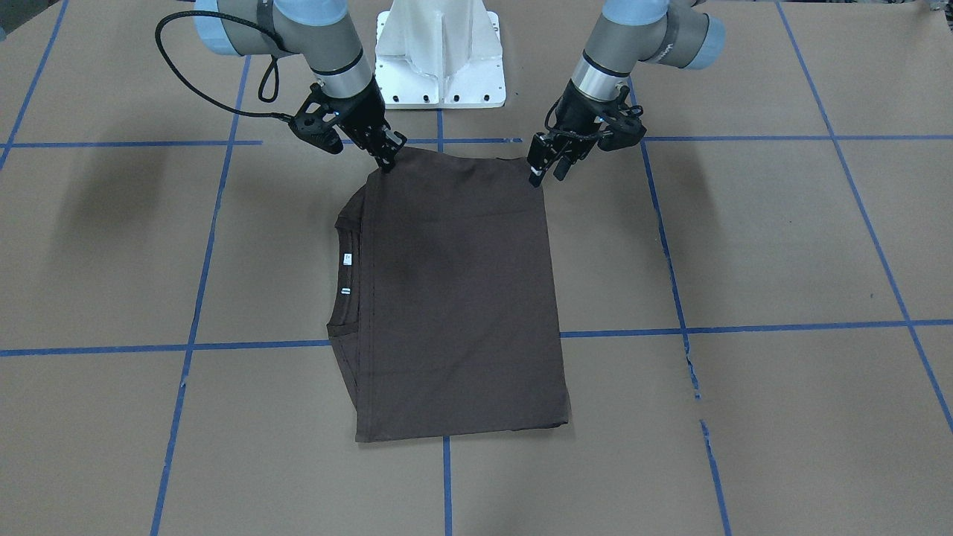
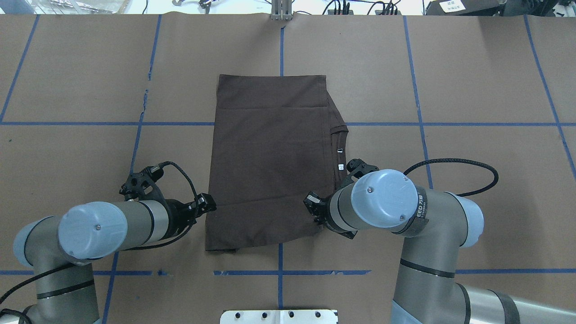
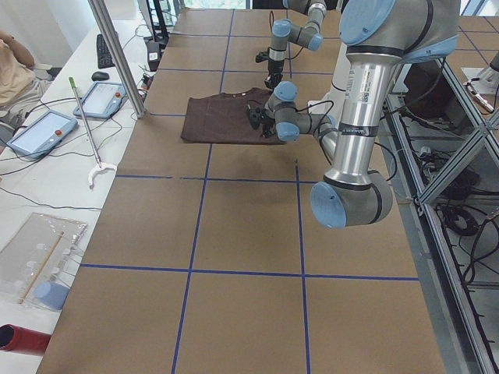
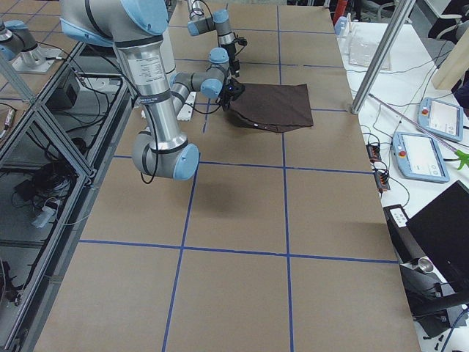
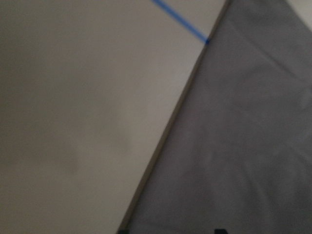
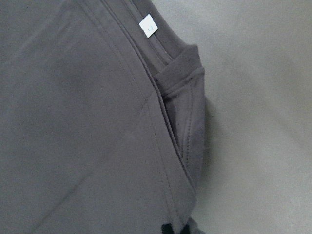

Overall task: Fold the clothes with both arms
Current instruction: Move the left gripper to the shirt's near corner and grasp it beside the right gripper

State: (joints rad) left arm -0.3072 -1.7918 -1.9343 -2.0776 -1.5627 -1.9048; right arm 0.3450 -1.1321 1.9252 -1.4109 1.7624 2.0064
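The dark brown T-shirt (image 1: 454, 298) lies folded flat on the table, also in the overhead view (image 2: 270, 171). Its collar and white neck labels (image 1: 346, 259) are on my right side. My right gripper (image 1: 389, 158) is shut on the shirt's near corner by the collar side; in the right wrist view (image 6: 175, 228) the fingertips sit together on the fabric. My left gripper (image 1: 547, 170) is at the other near corner, open, its fingertips apart over the shirt's edge (image 5: 161, 146). In the overhead view the right fingers show just left of the right wrist.
The white pedestal base (image 1: 439, 59) stands just behind the shirt. Blue tape lines (image 1: 744, 327) cross the brown table cover. A metal pole (image 3: 117, 58), tablets (image 3: 101, 100) and an operator are along the far side.
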